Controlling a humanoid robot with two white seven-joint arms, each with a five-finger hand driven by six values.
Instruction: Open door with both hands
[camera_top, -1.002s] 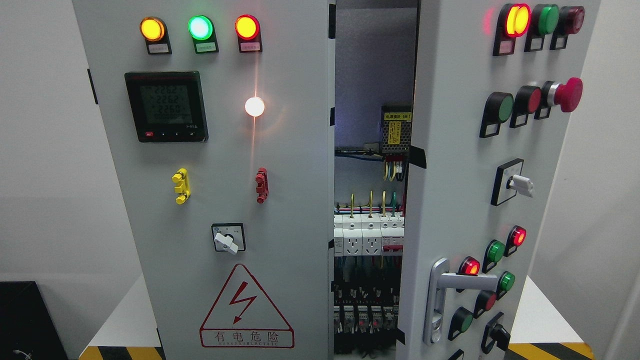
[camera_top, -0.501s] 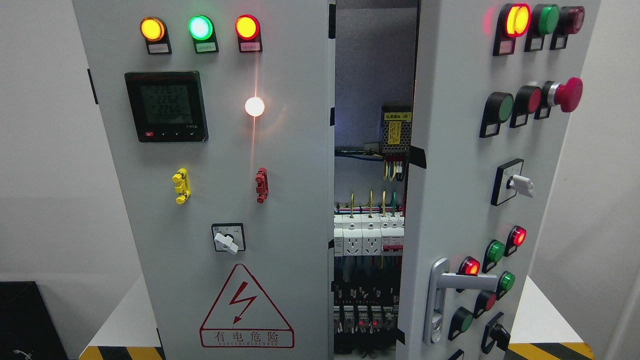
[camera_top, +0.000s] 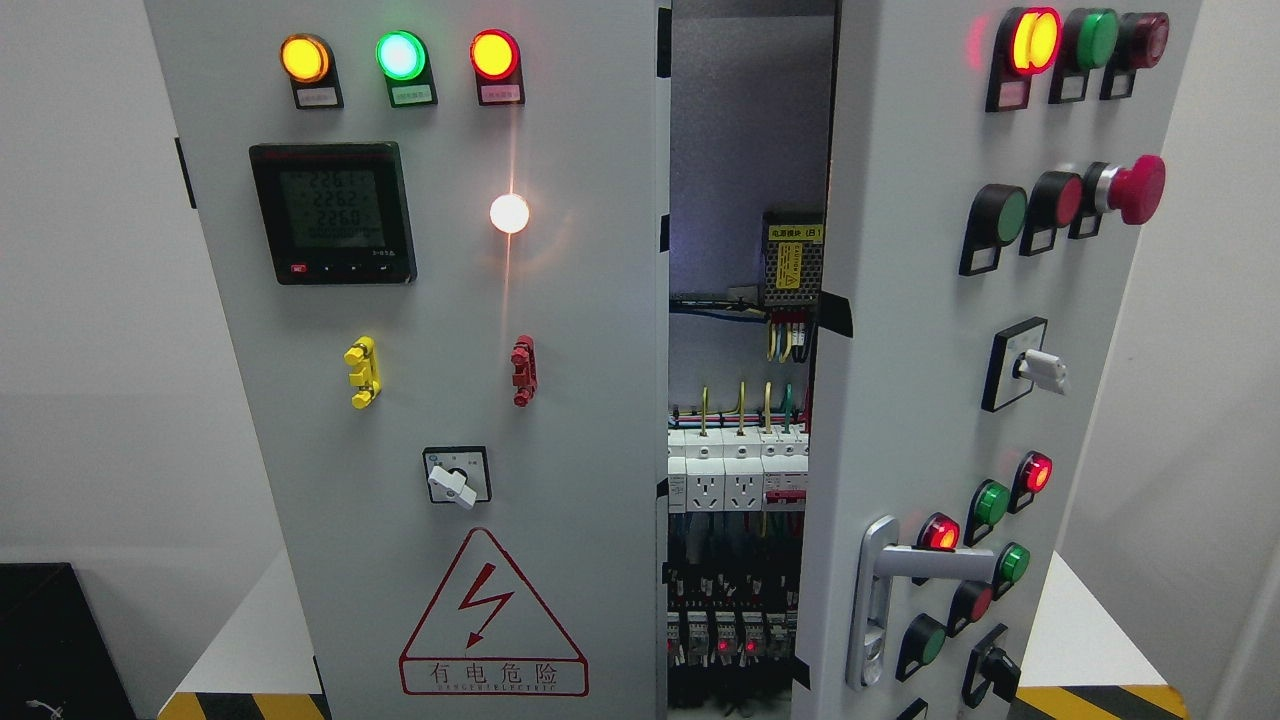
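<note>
**Grey steel cabinet: right door partly open, no hands showing**

Grey painted steel is filling the head view. We are looking at a cabinet with two doors. The right door (camera_top: 930, 400) is standing ajar, swung out toward us, its free edge sitting at about 3 o'clock from frame centre. Through the gap we are seeing the interior (camera_top: 740, 480): sockets, breakers and coloured wiring. The left door (camera_top: 440, 380), at 9 o'clock, is looking shut or nearly so, flush with the frame.

The silver lever handle (camera_top: 905, 590) is sitting at 5 o'clock on the right door, untouched.

Neither robot hand is appearing, so we cannot tell whether the fingers are apart, together, or clamped on anything.

Our judgement: the task is partly done. The right door is needing a wider swing, and the left door is not yet opened.
</note>
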